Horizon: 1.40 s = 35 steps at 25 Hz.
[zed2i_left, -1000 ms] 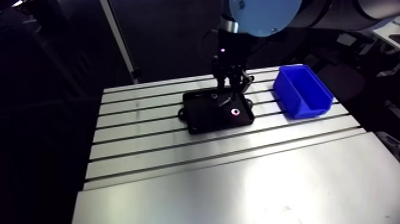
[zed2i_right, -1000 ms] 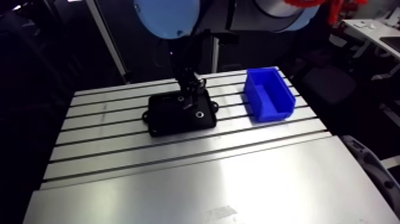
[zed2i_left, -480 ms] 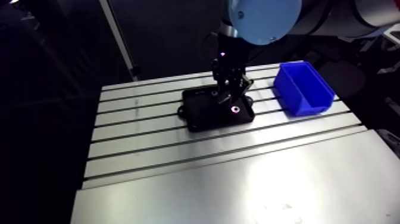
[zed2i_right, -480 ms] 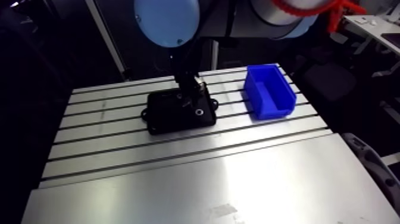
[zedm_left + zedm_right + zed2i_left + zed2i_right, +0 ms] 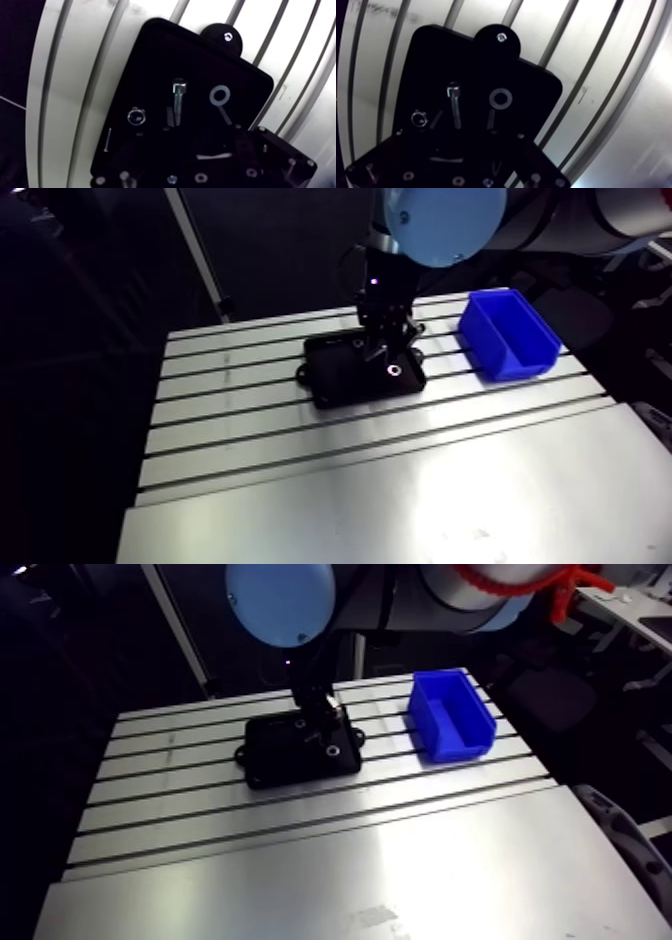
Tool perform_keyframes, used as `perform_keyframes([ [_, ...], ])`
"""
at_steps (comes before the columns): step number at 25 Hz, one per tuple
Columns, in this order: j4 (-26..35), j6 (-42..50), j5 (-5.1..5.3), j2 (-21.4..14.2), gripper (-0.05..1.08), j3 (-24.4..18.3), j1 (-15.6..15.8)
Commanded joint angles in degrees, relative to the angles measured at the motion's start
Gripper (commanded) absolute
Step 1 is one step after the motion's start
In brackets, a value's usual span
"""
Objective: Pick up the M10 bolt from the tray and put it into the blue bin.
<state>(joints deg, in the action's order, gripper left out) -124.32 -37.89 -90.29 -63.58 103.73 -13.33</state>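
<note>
Three small parts lie in the black tray (image 5: 160, 55): the M10 bolt (image 5: 179, 98) mid-tray, a washer (image 5: 219, 95) and a nut (image 5: 135, 117) either side, none touching. Gripper (image 5: 384, 348) hangs just above the tray, black on black; spread or closed, cannot tell. Blue bin (image 5: 508, 334) stands well apart on the table (image 5: 300, 450).

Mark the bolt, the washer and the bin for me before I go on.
bolt (image 5: 178, 102): wrist view, middle of its shank.
washer (image 5: 212, 95): wrist view, on the flat ring beside the hole.
bin (image 5: 462, 749): arm view, outer face of its near wall.
</note>
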Motion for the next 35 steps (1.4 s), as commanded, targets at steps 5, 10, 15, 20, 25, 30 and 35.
perform_keyframes([
  [5, -2.6, 0.0, -0.02, 0.4, 0.50, 0.3, -0.2],
  [10, -2.7, 0.1, -0.02, 0.8, 0.50, 0.2, -0.2],
  [15, -2.8, 0.1, 0.07, 1.0, 0.50, 0.3, -0.2],
  [20, -2.8, 0.2, 0.16, 1.1, 0.51, 0.2, -0.2],
  [25, -4.1, 0.2, 0.16, 1.1, 0.52, 0.3, -0.1],
  [30, -4.1, 0.2, 0.16, 1.3, 0.53, 0.3, -0.1],
  [35, -4.4, 0.2, 0.16, 1.8, 0.53, 0.3, -0.1],
])
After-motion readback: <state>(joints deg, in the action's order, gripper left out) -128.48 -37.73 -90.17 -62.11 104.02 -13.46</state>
